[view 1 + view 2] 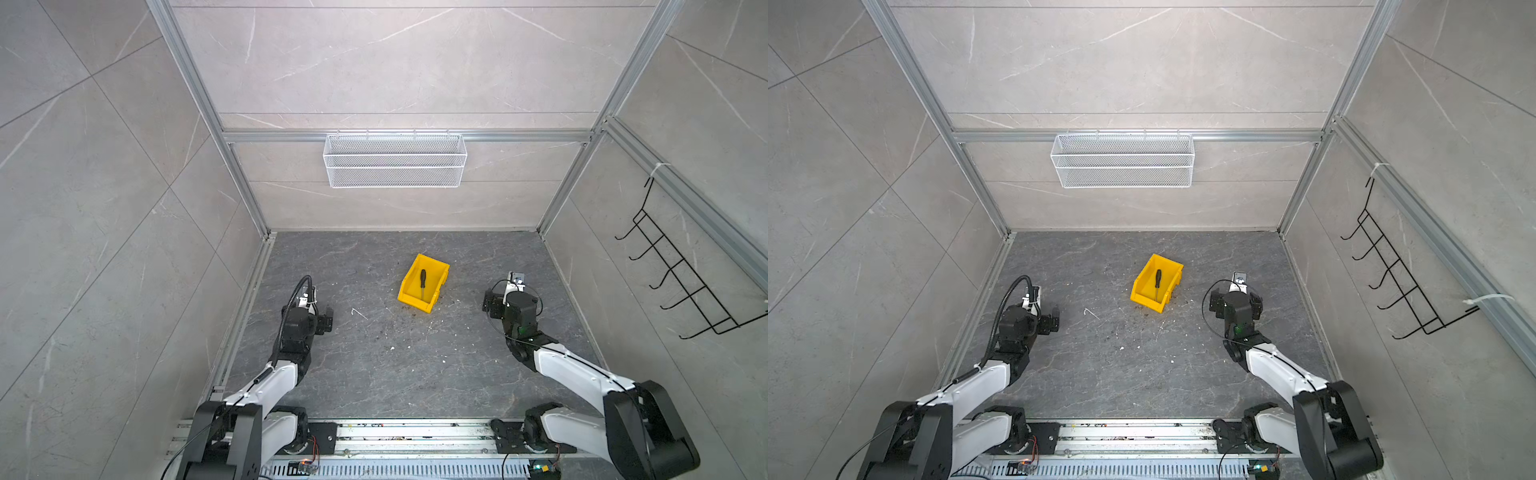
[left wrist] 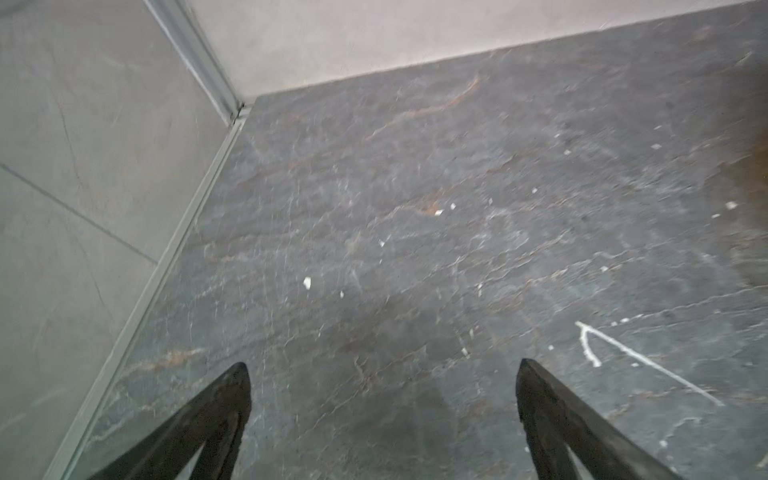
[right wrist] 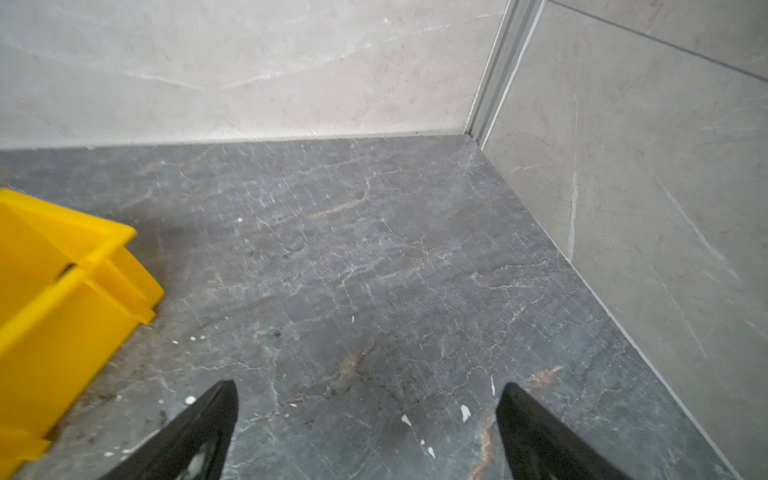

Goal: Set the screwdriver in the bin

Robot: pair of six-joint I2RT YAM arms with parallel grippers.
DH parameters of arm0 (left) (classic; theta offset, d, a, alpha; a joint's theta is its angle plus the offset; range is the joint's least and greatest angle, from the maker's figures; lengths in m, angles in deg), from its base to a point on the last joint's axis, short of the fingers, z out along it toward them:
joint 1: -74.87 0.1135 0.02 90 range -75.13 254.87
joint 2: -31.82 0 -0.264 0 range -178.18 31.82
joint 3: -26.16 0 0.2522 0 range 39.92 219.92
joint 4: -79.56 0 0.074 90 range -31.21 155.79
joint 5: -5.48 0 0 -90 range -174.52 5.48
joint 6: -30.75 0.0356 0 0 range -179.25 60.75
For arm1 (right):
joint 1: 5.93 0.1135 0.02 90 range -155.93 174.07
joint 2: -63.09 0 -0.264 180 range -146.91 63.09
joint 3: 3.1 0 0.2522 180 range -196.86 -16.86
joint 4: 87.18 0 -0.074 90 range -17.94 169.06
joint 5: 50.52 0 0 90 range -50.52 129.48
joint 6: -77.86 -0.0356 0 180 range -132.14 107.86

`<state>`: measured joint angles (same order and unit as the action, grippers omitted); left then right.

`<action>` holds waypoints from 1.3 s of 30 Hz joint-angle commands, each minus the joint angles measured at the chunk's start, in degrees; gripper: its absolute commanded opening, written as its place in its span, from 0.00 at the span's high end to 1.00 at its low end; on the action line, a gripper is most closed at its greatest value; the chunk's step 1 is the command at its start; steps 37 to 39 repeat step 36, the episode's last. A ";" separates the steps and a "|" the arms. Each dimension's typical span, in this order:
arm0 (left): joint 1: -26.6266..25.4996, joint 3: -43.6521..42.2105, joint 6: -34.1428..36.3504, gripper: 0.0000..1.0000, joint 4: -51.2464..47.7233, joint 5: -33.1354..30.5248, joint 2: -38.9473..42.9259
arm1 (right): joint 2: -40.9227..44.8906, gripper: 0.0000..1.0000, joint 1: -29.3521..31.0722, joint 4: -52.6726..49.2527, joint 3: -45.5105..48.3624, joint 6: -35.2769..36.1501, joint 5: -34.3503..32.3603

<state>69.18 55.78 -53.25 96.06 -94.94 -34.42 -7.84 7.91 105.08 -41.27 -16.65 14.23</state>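
**Screwdriver lies in the bin; both grippers empty**

In both top views the screwdriver (image 1: 422,282) (image 1: 1158,284) lies inside the yellow bin (image 1: 441,286) (image 1: 1174,283). Its black handle points toward the far wall and its thin shaft toward the bin's lowered near lip. The bin stands on the dark floor slightly right of centre, between the two arms. The left gripper (image 1: 324,320) hangs well to its left and the right gripper (image 1: 1235,297) to its right, neither touching it. Judging from this, the placing is done, and at most drawing the arms back to rest is left. The shaft's tip is too thin to tell whether it rests on the bin's floor or on the lip.

In the left wrist view the left gripper's (image 2: 382,365) fingers stand wide apart with only bare floor between them. The picture is blurred, and neither the bin nor the screwdriver shows.

In the right wrist view the right gripper's (image 3: 368,385) fingers are likewise spread, holding nothing. The bin (image 3: 95,286) sits beside them, cut off by the picture's edge. Its inside is mostly out of sight, so the screwdriver cannot be made out here.
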 commanded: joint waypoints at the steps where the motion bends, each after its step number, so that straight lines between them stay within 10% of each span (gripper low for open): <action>1: 3.60 -0.69 -4.47 0.00 14.34 0.56 -5.32 | -4.19 0.01 -0.74 13.79 2.66 4.67 0.72; 11: 9.27 3.30 -7.47 0.00 22.74 6.31 -20.51 | -16.97 0.01 -3.86 28.47 5.03 4.13 8.06; 39: 9.23 4.82 -7.32 0.00 17.90 5.98 -19.79 | -16.25 0.01 -4.78 26.39 4.64 3.47 9.07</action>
